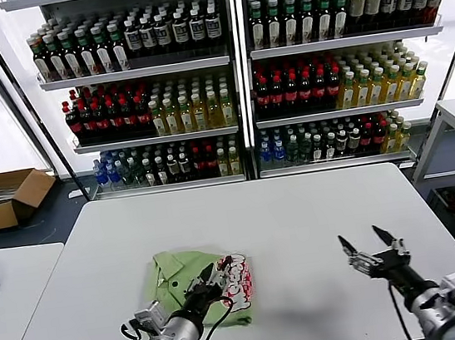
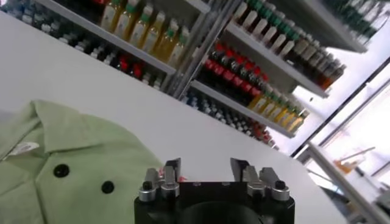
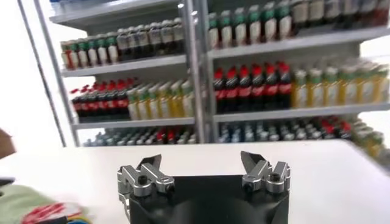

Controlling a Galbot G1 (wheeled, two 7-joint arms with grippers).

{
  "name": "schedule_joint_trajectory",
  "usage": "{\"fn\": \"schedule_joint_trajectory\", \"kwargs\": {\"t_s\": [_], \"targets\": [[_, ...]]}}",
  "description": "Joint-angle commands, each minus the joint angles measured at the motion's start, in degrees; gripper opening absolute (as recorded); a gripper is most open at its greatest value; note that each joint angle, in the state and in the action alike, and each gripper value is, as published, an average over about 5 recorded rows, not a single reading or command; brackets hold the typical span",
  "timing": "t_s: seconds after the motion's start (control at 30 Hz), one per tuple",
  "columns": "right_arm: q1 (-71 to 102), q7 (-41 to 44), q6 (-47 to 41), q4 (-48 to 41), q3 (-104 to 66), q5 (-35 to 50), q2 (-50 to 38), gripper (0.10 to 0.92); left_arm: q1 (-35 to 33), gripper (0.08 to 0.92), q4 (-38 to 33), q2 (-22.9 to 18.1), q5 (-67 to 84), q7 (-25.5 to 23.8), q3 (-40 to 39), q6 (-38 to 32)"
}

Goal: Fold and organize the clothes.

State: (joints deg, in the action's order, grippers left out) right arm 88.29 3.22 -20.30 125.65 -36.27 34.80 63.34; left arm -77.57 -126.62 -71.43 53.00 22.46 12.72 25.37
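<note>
You will find no legible text in any view. The red-and-white print (image 1: 237, 281) on the green shirt (image 1: 175, 277) shows marks that cannot be read. The labels on the shelved bottles (image 1: 300, 85) are too small to read. The collar tag (image 2: 23, 148) appears blank.

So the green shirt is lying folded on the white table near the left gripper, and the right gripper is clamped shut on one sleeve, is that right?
Not quite. The right gripper holds nothing: the head view shows it open above bare table, well away from the green shirt. The rest stands: the shirt lies folded beside the left gripper.
</note>
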Motion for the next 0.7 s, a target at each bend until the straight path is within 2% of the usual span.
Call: {"fn": "schedule_joint_trajectory", "kwargs": {"t_s": [0.03, 0.17, 0.27, 0.7], "targets": [[-13.3, -5.2, -8.9, -5.0, 26.1, -0.4, 3.8, 0.823, -3.0, 0.624, -7.7, 1.2, 5.7, -3.5, 11.1, -1.2], [-16.4, -7.1, -11.2, -8.0, 31.7, 1.1, 3.9, 0.823, -3.7, 0.743, -7.9, 2.1, 1.6, -5.5, 16.2, -1.0], [-18.4, -9.1, -12.9, -9.4, 35.6, 4.0, 3.2, 0.823, -3.3, 0.803, -6.7, 2.3, -1.3, -6.2, 18.3, -1.0], [-22.2, -10.7, -13.0, -16.8, 40.3, 0.9, 5.1, 0.82, -4.3, 0.823, -4.4, 1.1, -7.8, -6.6, 20.6, -0.1]]}}
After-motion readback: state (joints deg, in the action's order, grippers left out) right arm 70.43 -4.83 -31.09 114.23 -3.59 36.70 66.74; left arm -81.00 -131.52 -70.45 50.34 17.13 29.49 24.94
